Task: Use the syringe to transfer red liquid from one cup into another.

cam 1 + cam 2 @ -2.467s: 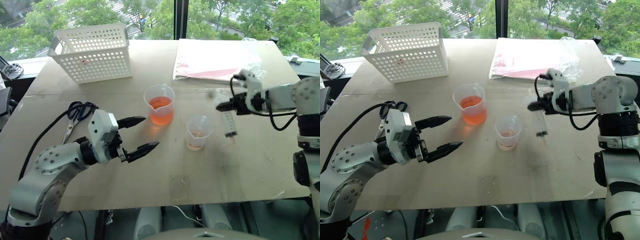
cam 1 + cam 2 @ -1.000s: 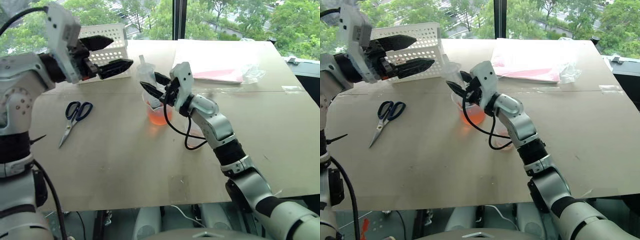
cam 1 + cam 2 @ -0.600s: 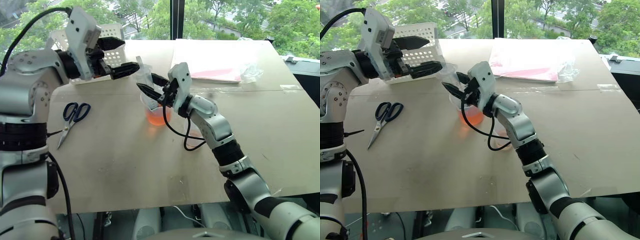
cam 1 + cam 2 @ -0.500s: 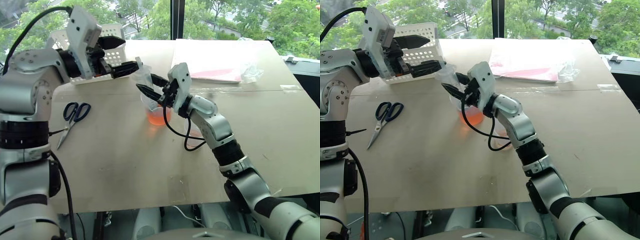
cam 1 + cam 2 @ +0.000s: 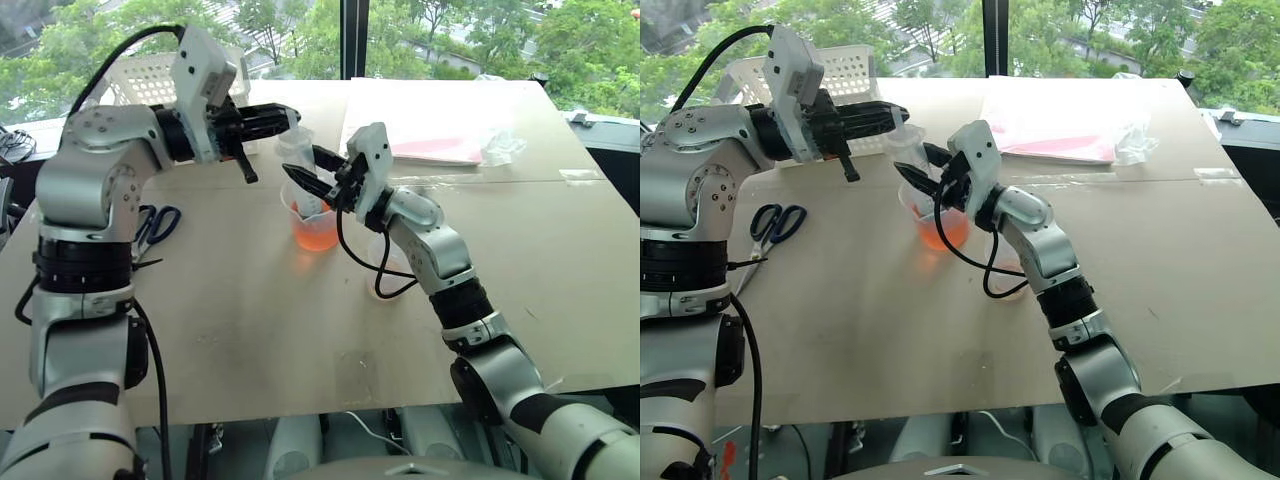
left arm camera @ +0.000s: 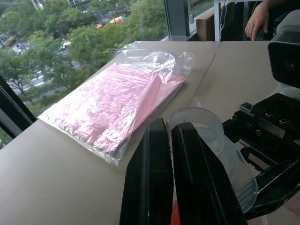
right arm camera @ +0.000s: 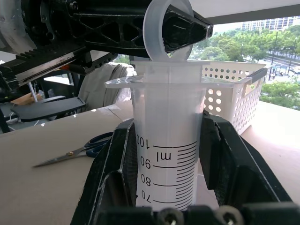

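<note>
We are gripping the syringe (image 7: 166, 140) barrel with our right gripper (image 5: 318, 178), holding it upright over the lipped beaker (image 5: 316, 225) of red liquid (image 5: 317, 233). Our left gripper (image 5: 892, 117), fingers (image 6: 154, 178) pressed together, is poking through the plunger ring (image 7: 165, 28). Open table (image 5: 560, 260) is lying to the right.

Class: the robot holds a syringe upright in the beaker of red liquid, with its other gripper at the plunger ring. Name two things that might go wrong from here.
1. The left gripper has its fingers shut through the plunger ring; a pull that is off the syringe's line might tilt the syringe in the right gripper or drag the beaker over, spilling red liquid.
2. The small cup stands under the right forearm; swinging across might knock it.
</note>
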You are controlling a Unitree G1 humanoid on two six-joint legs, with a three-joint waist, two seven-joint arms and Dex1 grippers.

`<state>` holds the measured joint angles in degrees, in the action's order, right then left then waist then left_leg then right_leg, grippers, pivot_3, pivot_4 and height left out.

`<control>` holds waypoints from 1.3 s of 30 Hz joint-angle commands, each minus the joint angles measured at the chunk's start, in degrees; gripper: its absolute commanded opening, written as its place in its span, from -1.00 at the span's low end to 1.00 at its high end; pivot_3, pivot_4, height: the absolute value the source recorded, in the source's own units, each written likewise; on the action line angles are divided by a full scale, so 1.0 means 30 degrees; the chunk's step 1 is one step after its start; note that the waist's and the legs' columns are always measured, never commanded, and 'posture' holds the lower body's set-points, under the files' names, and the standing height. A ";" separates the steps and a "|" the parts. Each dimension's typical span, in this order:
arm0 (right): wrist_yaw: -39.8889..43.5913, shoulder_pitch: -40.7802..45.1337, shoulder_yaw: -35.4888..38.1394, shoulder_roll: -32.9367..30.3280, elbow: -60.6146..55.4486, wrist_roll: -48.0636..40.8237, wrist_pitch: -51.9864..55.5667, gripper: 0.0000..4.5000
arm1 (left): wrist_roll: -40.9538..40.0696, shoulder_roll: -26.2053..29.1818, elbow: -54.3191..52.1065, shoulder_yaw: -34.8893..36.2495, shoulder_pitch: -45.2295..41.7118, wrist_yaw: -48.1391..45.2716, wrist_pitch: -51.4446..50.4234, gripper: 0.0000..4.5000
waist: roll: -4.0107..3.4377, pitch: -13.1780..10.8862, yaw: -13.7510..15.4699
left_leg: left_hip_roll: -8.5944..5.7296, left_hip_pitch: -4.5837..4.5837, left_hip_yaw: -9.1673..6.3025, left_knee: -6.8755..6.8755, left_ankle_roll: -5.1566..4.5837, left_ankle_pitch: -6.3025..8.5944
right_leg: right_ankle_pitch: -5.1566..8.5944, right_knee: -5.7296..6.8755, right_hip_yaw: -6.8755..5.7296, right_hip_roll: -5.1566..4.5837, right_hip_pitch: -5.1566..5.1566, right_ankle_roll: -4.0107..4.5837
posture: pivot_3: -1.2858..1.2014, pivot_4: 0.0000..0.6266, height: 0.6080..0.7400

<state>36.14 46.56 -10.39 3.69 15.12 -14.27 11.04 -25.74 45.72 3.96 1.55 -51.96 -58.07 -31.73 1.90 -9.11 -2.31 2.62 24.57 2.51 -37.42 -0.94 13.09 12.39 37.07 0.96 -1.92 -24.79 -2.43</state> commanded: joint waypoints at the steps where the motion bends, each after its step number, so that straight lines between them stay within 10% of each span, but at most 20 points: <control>1: 0.0961 0.0162 -0.0968 0.0302 -0.0852 -0.0020 0.0221 -0.37 | 0.0421 -0.0048 -0.0111 0.0514 -0.1229 0.0483 0.0614 -1.00 | 0.0000 0.0000 0.0009 | 0.0000 -0.0001 0.0000 0.0000 0.0000 0.0000 | 0.0000 0.0002 0.0000 0.0000 -0.0001 0.0000 | 0.03 -0.52 1.00; 36: 0.0778 0.0488 -0.0568 0.0495 -0.0967 -0.0336 0.1088 -0.37 | 0.0036 -0.0082 0.0175 0.1289 -0.1073 0.0115 0.0780 -1.00 | 0.0001 0.0000 0.0001 | -0.0001 0.0002 0.0000 -0.0005 0.0001 -0.0001 | -0.0001 0.0007 -0.0001 -0.0002 0.0000 0.0000 | 0.03 -0.52 1.00; 39: 0.0498 0.1198 0.0150 0.0575 -0.1191 -0.0844 0.1369 -0.37 | -0.0130 0.0023 0.0007 0.1835 -0.0731 0.0487 0.0490 -0.31 | 0.0000 0.0000 -0.0034 | 0.0002 -0.0002 0.0001 -0.0004 0.0000 -0.0001 | -0.0001 0.0014 0.0004 0.0000 -0.0002 -0.0001 | 0.03 -0.52 1.00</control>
<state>36.64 47.15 -10.05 4.07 14.61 -15.16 15.02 -24.91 44.92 6.46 4.46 -53.59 -57.45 -30.21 1.90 -9.11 -2.41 2.63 24.57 2.49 -37.43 -0.94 13.08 12.39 37.12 0.96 -1.91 -24.80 -2.43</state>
